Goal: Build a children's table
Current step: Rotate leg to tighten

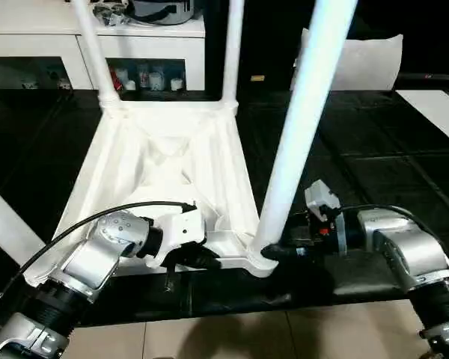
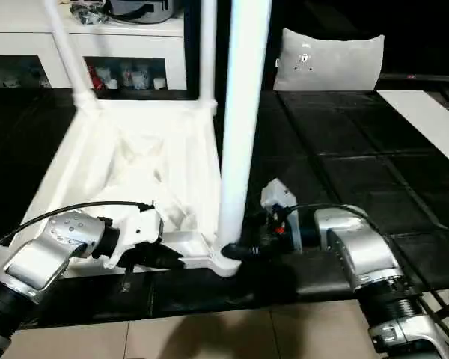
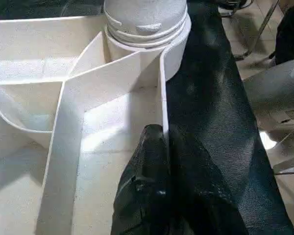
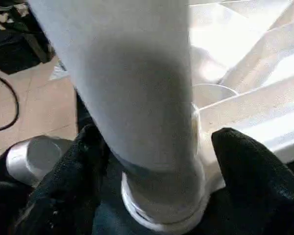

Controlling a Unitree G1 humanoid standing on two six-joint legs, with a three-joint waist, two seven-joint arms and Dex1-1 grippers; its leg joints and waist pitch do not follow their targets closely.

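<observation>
The children's table lies upside down on a black mat, its ribbed white underside [image 1: 172,149] facing up. Two legs stand in the far corner sockets [image 1: 93,52] [image 1: 232,52]. A third leg [image 1: 307,112] rises from the near right socket [image 1: 258,262]. My left gripper [image 3: 157,134] is shut on the thin rim wall of the top at its near edge, just left of that socket. My right gripper [image 4: 157,161] straddles the base of the near right leg. Its black fingers [image 4: 245,166] sit on either side of the leg and are open.
A white cabinet [image 1: 97,45] with shelves stands behind the table, and a white pillow [image 1: 359,60] leans at the back right. A white bar [image 1: 4,224] crosses the left edge. The mat [image 1: 374,149] ends near me at a tiled floor [image 1: 247,336].
</observation>
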